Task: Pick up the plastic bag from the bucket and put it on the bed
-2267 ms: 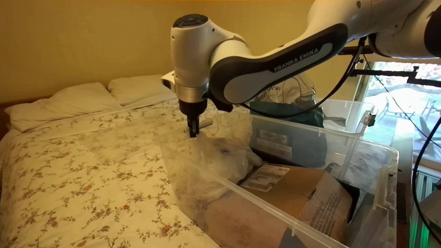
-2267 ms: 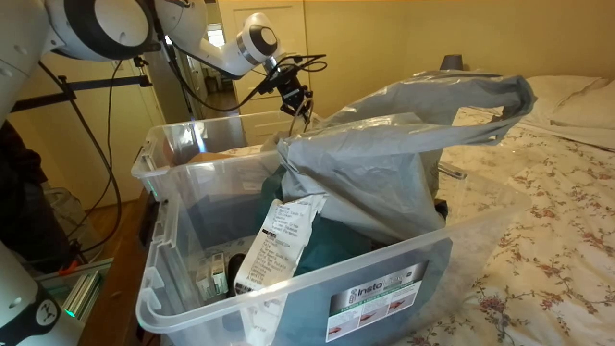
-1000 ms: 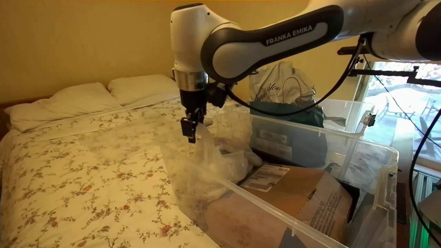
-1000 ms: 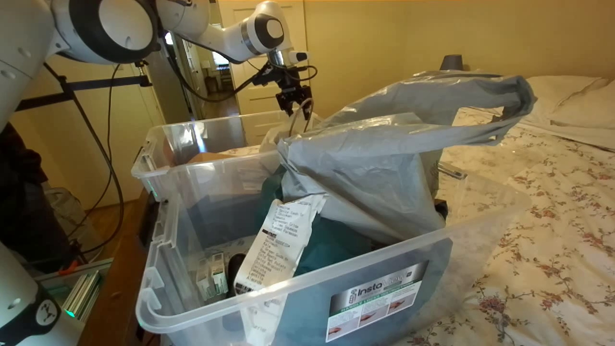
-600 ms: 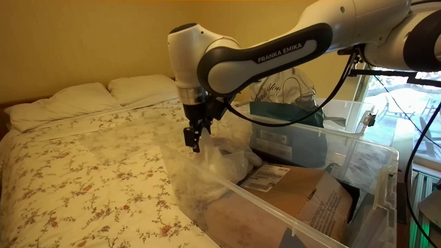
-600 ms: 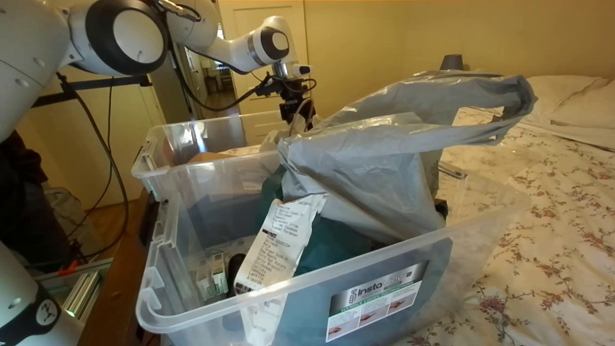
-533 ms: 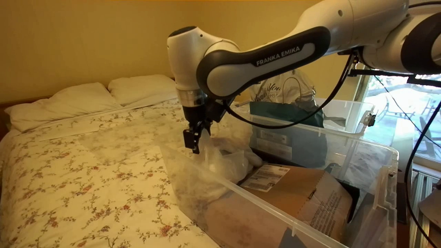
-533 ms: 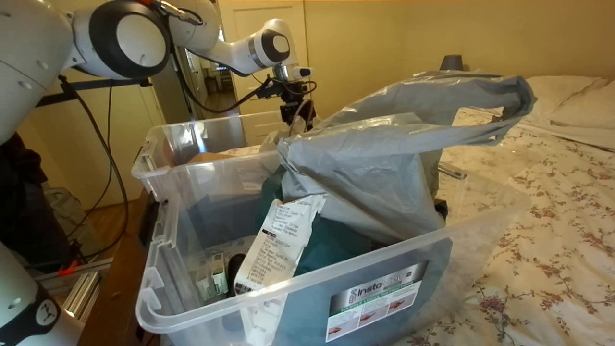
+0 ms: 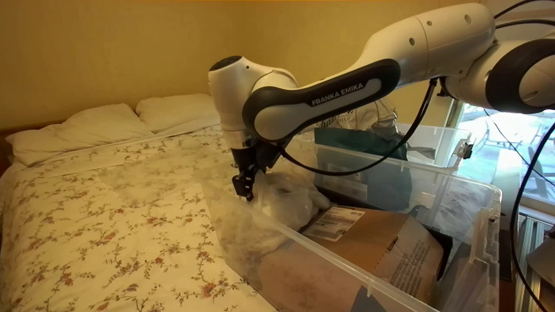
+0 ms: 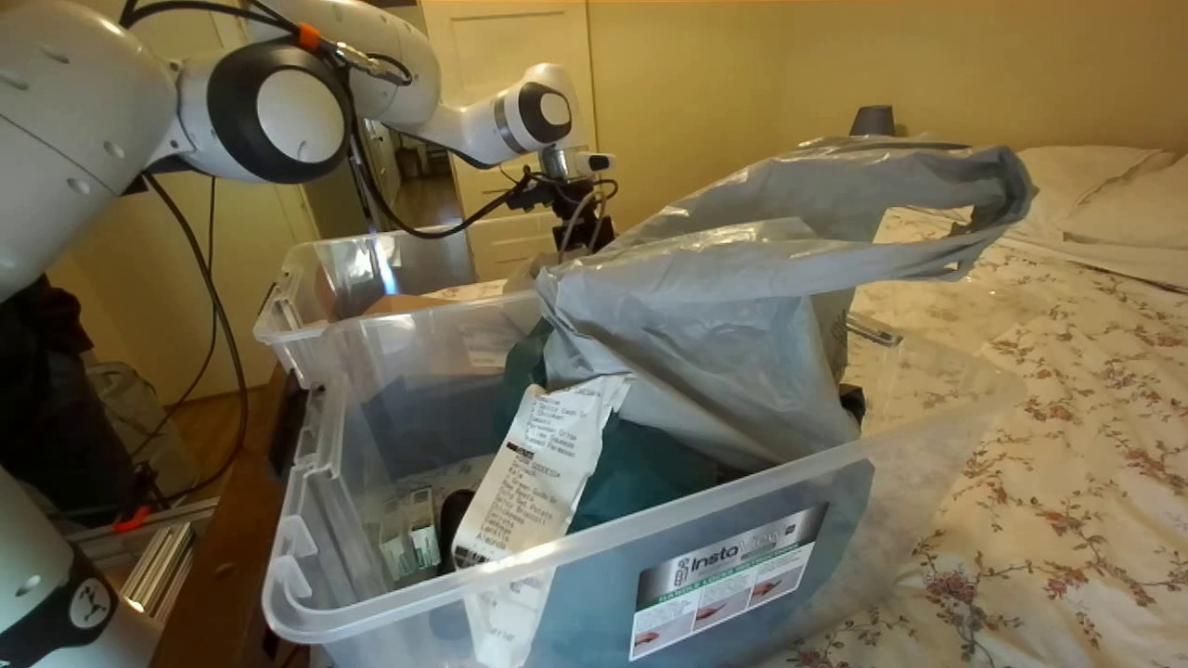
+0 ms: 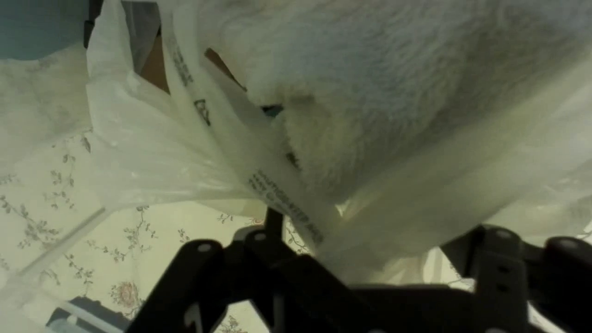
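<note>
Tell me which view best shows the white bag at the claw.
The wrist view: it shows the white bag close up, print included. In an exterior view it lies in the clear bin, beside the cardboard box; in an exterior view little of it shows behind the gray bag.

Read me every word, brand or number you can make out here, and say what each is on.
"FRANKA EMIKA": robot arm.
"Insta": sticker on a clear bin; remaining text too small.
Second sticker: too faint to read.
Receipt: printed list, too blurred to quote.
Cardboard box and its shipping label: too small to read.
Pale shopping bag: lettering partly hidden behind the arm.
White plastic bag, wrist view: print too blurred.
</note>
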Available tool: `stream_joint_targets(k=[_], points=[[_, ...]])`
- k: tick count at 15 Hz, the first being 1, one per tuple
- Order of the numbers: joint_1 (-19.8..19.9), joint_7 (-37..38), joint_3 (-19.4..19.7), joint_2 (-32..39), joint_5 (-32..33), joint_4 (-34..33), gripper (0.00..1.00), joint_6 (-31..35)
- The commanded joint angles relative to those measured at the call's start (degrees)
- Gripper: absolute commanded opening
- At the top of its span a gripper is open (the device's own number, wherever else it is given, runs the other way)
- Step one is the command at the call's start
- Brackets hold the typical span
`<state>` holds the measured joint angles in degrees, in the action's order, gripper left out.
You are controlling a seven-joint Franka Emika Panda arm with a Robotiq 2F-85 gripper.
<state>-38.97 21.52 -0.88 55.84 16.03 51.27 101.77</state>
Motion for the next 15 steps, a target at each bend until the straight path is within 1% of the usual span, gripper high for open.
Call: stream_joint_targets(k=[1,5,6,8,10,12,13,15], points=[[-0.24,1.49,0.16,2.77,-0.72,-5.01,0.50,-4.02],[-0.51,2.11,0.09,2.64,-0.57,-6.11,0.24,-6.25],[-0.49,2.14,0.00,2.51,-0.63,-6.26,0.16,-6.47],[-0.30,1.87,-0.40,2.25,-0.89,-6.40,0.05,-6.28],[0.01,1.02,-1.12,1.62,-1.33,-6.04,0.00,-4.89],[-0.29,1.19,-1.44,0.32,-0.91,-5.28,0.00,-3.29],[-0.70,1.47,-1.42,-0.81,-0.39,-4.53,0.02,-2.30],[-1.65,2.14,-1.11,-2.78,0.49,-3.40,0.03,-0.49]])
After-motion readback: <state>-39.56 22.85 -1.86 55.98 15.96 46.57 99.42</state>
